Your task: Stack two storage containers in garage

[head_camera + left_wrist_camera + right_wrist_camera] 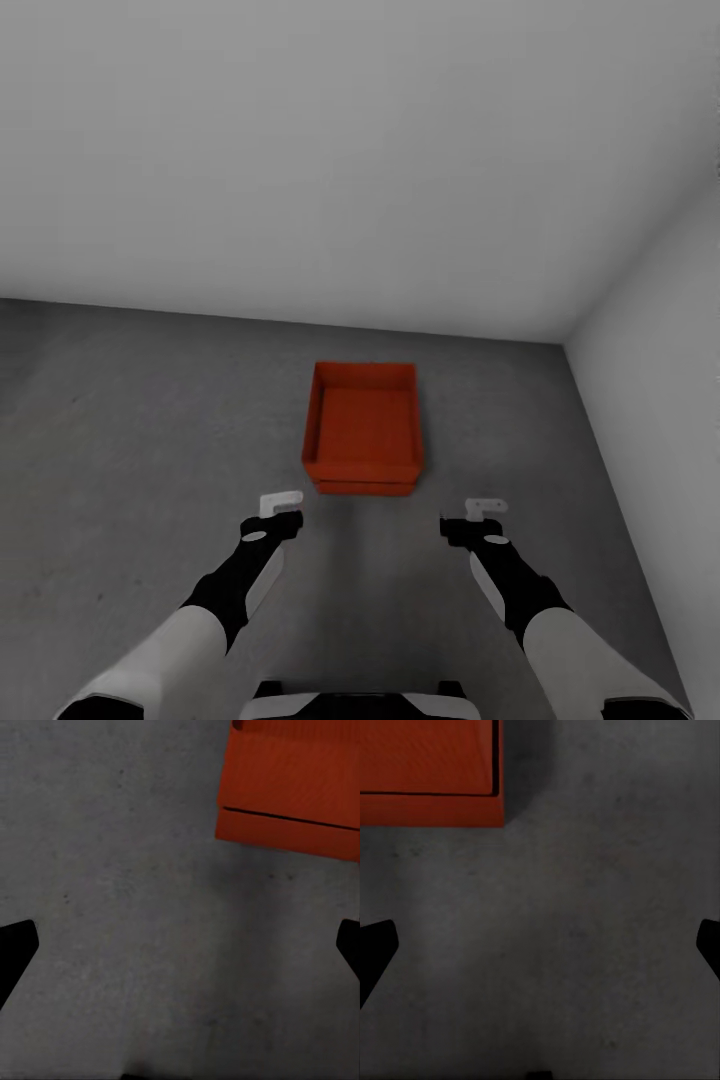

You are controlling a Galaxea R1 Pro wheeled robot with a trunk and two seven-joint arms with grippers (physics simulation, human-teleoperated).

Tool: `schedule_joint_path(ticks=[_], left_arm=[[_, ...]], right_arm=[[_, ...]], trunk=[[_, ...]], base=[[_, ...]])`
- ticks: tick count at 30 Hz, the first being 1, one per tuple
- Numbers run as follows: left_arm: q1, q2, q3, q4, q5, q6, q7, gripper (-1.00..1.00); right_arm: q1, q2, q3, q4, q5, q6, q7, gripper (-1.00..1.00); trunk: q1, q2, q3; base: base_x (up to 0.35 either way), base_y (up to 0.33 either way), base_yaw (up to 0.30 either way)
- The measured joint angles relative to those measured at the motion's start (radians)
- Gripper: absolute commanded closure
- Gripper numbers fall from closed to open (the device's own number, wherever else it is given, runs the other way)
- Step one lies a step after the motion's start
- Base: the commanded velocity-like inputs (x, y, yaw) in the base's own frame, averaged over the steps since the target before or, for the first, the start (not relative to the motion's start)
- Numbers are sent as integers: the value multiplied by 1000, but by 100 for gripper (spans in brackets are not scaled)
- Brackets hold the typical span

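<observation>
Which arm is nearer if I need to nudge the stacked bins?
Left, slightly: the left pincer lies close to the near corner of the bins; the right pincer stands farther off to the side. Both are open and empty.

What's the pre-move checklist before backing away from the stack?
1. Upper storage container seated in the lower storage container: ok, its walls line up, with the lower one's edge showing under it.
2. Stack resting on the concrete floor: ok.
3. Left gripper free of the stack: ok, jaws wide, bare floor between the fingertips in the left wrist view.
4. Right gripper free: ok, jaws wide, nothing between them.
5. Stack clear of the grey walls: ok, floor shows behind and to both sides.
6. Space behind the robot: cannot tell.
</observation>
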Motion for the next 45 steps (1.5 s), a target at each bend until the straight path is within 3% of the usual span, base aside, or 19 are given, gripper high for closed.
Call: schedule_joint_path(ticks=[13, 17, 21, 26, 29, 32, 35, 37, 40, 45], left_arm=[[0, 2, 1, 1, 0, -1, 1, -100], [0, 17, 0, 7, 1, -1, -1, -100], [0, 30, -1, 20, 4, -5, -5, -100], [0, 52, 0, 42, 7, -7, -9, -100], [0, 80, -1, 86, 9, -4, -11, -100], [0, 137, 1, 234, 24, -13, -14, -100], [1, 181, 1, 395, 67, -46, -17, -100], [3, 204, 0, 453, 104, -87, -25, -100], [7, 236, -1, 492, 147, -123, -51, -100], [10, 257, -1, 507, 167, -138, -110, -100]], right_arm=[[0, 0, 1, 1, -1, 0, 0, -100], [0, 0, 1, 8, -2, 0, -1, -100], [0, 0, 0, 63, -3, -7, -2, -100], [0, -12, 0, 167, -3, -77, -3, -100], [0, -56, 0, 239, -5, -119, 0, -100], [0, -119, 0, 348, -9, -140, 13, -100], [1, -154, 0, 460, -9, -169, 18, -100], [-4, -179, 1, 491, -10, -190, 19, -100], [-9, -217, 1, 512, -11, -207, 21, -100], [27, -237, 1, 521, -11, -217, 22, -100]], trunk=[[0, 0, 0], [0, 0, 0], [-1, 0, 0], [-1, 0, 0], [-1, 0, 0], [-1, 0, 0], [-1, 0, 0], [-1, 0, 0], [-1, 0, 0], [-1, 0, 0]], base=[[-321, 0, 0], [-79, 0, 0], [-21, 0, 0], [-5, 0, 0], [-1, 0, 0], [0, 0, 0], [0, 0, 0], [0, 0, 0], [0, 0, 0], [0, 0, 0]])
